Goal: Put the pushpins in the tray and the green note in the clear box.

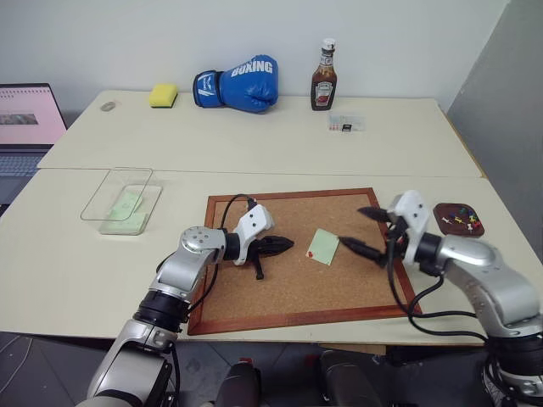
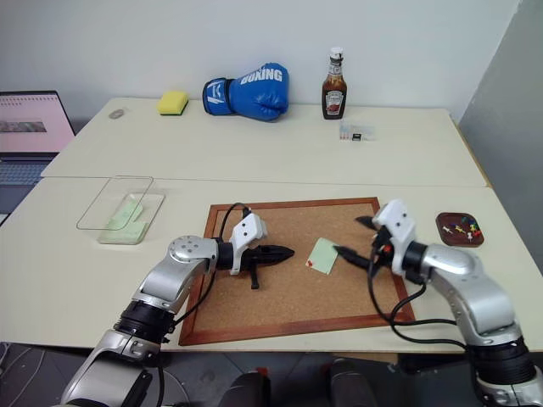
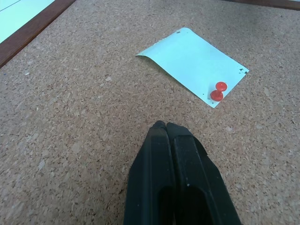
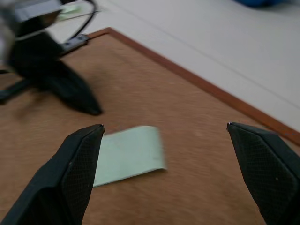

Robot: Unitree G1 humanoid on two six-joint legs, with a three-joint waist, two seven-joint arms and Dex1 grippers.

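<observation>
On the corkboard [image 1: 288, 280] lies the green note [image 1: 323, 247], square, turned like a diamond, with one corner pointing toward me and the red pushpin [image 3: 218, 91] in the left corner. Between my two grippers it rests. My left gripper [image 1: 284, 245] is closed and empty, pointing at the note. My right gripper [image 1: 366, 231] is wide open, holding nothing.
</observation>
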